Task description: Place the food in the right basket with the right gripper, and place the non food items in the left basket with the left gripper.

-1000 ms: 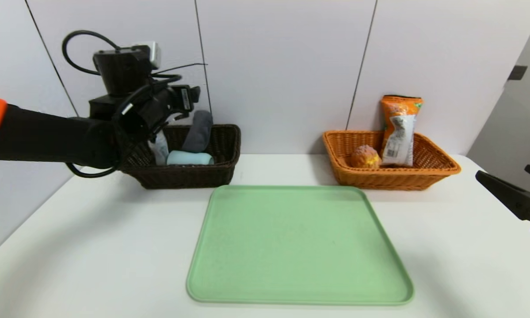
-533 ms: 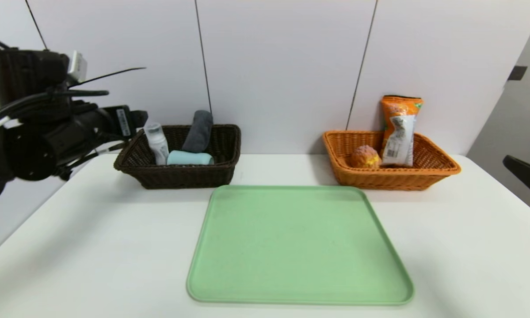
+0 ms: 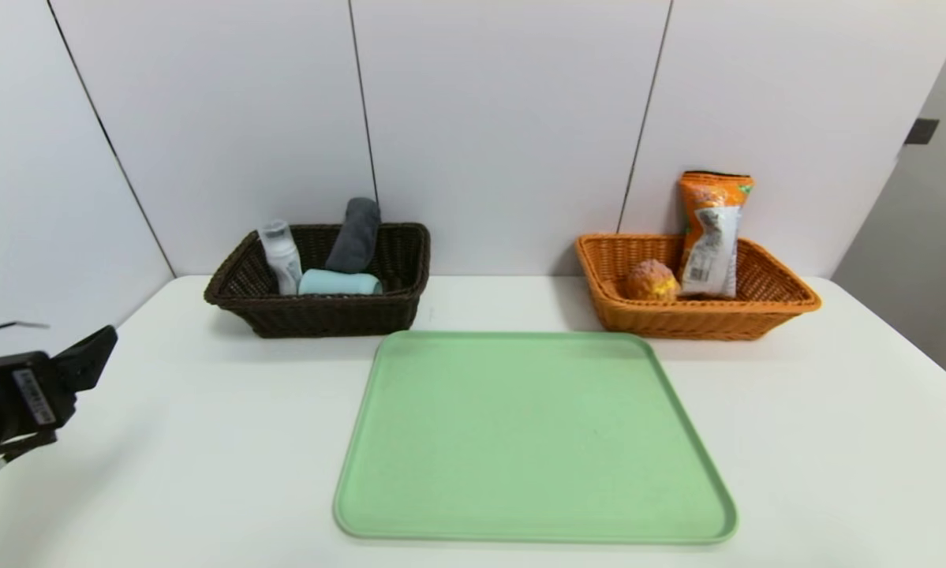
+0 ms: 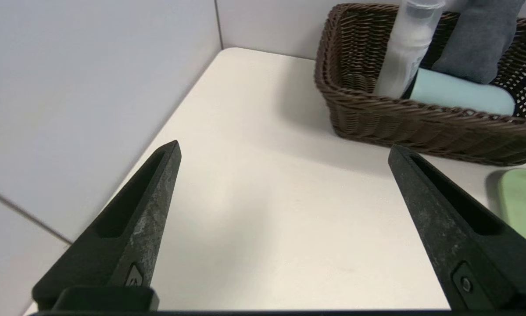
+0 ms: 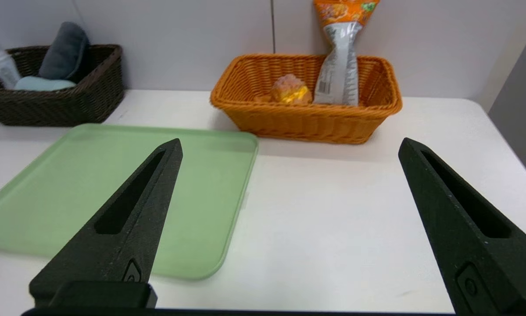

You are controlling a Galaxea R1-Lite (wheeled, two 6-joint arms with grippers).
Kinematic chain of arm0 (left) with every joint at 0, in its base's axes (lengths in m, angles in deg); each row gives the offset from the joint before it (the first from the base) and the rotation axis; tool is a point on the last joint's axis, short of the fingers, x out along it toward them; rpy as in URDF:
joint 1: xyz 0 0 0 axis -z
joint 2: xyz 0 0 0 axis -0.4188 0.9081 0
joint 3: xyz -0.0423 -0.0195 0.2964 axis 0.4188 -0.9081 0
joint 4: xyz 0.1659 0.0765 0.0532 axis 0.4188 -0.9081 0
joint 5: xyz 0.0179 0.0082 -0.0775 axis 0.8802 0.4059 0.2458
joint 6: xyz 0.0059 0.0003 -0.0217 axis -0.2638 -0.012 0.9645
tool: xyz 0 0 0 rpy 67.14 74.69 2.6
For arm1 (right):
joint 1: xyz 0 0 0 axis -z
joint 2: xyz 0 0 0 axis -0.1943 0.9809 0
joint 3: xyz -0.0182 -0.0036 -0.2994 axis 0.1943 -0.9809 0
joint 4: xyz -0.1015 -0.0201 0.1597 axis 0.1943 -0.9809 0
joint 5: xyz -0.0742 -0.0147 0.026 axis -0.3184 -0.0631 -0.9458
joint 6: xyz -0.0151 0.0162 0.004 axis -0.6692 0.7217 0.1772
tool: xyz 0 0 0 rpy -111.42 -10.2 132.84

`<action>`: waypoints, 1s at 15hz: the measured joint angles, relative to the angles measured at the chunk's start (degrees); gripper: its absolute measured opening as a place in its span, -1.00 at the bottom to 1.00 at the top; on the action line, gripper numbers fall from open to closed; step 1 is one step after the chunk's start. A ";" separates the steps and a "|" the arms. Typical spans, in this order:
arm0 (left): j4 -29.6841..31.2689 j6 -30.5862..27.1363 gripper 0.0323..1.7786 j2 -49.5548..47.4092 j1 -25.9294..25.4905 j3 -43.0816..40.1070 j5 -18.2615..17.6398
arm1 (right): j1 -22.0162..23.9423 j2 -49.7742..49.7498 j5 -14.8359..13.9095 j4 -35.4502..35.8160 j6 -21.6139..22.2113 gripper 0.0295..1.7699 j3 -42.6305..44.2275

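With bottle (image 3: 280, 254), cup (image 3: 338, 282) and cloth (image 3: 353, 234) in the dark basket (image 3: 319, 315) and bun (image 3: 651, 279) and packet (image 3: 712, 235) in the orange basket (image 3: 697, 319), sorting looked finished; the green tray (image 3: 532, 434) apparently lay bare, and the left gripper (image 4: 284, 193) and right gripper (image 5: 289, 193) were spread, holding nothing.

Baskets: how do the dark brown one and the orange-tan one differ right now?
The dark brown basket holds a bottle, teal cup and grey cloth; the orange-tan basket holds a bun and snack packet. Dark sits left, orange right. Both are rectangular wicker against the wall.
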 joint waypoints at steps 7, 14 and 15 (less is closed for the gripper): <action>3.97 -2.58 0.90 -19.64 -6.47 -16.84 -3.46 | -1.19 -14.31 2.86 -12.76 1.66 0.92 0.26; -15.21 -5.39 0.90 -47.12 -8.80 -21.25 -8.63 | -2.51 -20.63 7.03 -16.96 1.66 0.92 -0.05; -18.98 -5.74 0.90 -50.79 -8.87 -20.92 -9.06 | -2.60 -22.17 7.47 -18.22 1.60 0.92 -0.20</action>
